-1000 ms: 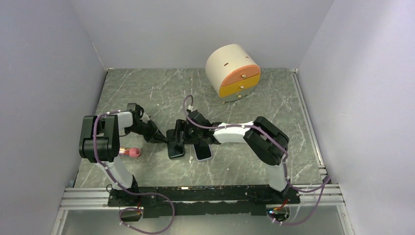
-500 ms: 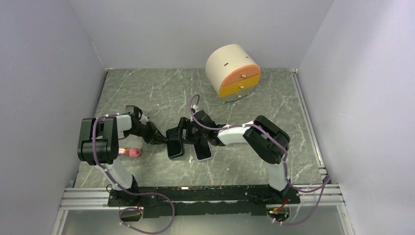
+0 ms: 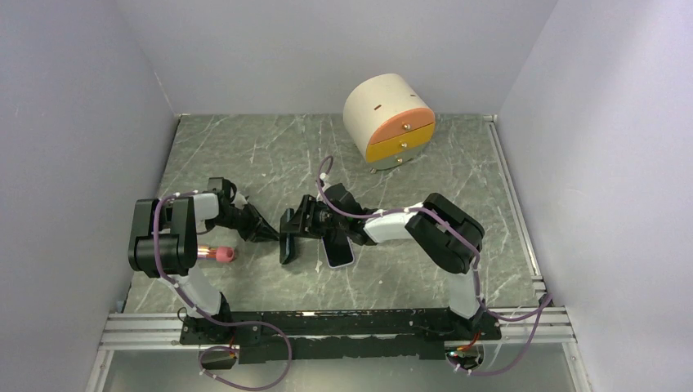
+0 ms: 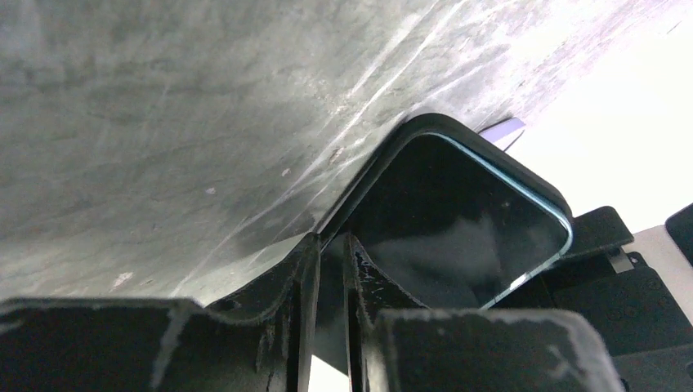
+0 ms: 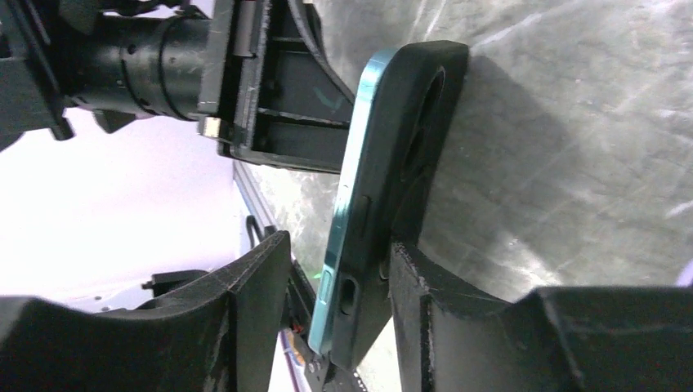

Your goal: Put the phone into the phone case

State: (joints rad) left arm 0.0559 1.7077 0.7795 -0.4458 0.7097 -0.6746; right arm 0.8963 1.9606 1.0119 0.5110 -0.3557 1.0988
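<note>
A teal phone (image 5: 347, 212) sits partly in a black case (image 5: 421, 114). The two stand tilted up on a long edge at the table's middle (image 3: 285, 245). My left gripper (image 3: 270, 235) is shut on the case's left edge; in the left wrist view the gripper (image 4: 331, 245) pinches the rim next to the dark screen (image 4: 441, 212). My right gripper (image 3: 301, 227) straddles the other end. In the right wrist view that gripper (image 5: 339, 249) is open: one finger (image 5: 425, 294) touches the case's back, the other (image 5: 253, 294) stands off the phone's face.
A second flat phone-like slab (image 3: 339, 253) lies just right of the held pair, under my right arm. A pink cylinder (image 3: 219, 255) lies by my left arm. A round cream cabinet with orange drawers (image 3: 388, 122) stands at the back.
The phone and case have gone from lying flat to standing on edge. My right gripper has shifted a little left and rotated with them.
</note>
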